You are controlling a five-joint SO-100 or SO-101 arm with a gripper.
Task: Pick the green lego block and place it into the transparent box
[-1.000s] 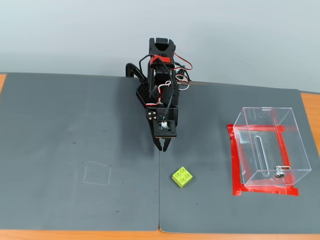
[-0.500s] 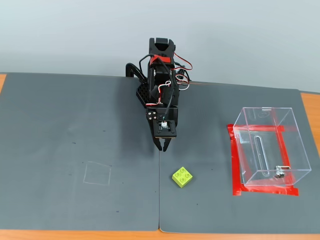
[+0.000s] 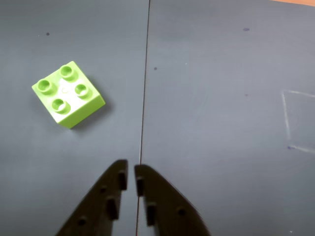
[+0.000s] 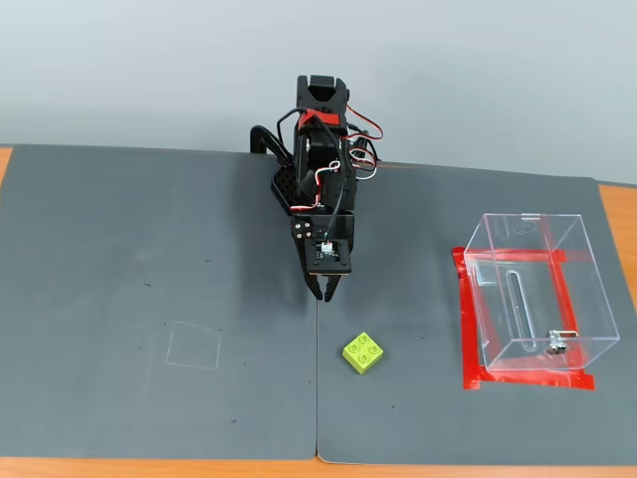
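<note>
Nothing of the task is done yet, as far as the pictures show. The green lego block [image 4: 364, 353] lies studs-up on the dark grey mat [image 4: 149, 259], just in front of the gripper [image 4: 327, 295] and slightly to its right in the fixed view, apart from it and untouched. In the wrist view the block [image 3: 68, 94] sits to the upper left, turned at an angle to the seam between the two mat sheets, while the gripper [image 3: 130, 179] hangs over that seam with its two dark fingers nearly together, only a thin slit between the tips, and nothing held.

The transparent box [image 4: 537, 291] stands well to the right in the fixed view, on a frame of red tape [image 4: 468, 329], and looks empty apart from its small metal latch [image 4: 555, 346] near the front lower edge. What remains is the whole job: opening the fingers, shifting over the block, grasping it, carrying it across and dropping it in the box.

The box is outside the wrist view altogether. Whether its top is open is hard to judge through the clear walls. The arm's base is partly hidden behind its own upper links, and the gripper's height above the mat cannot be told. A faint chalk square [image 4: 194, 346] marks the mat to the left.
</note>
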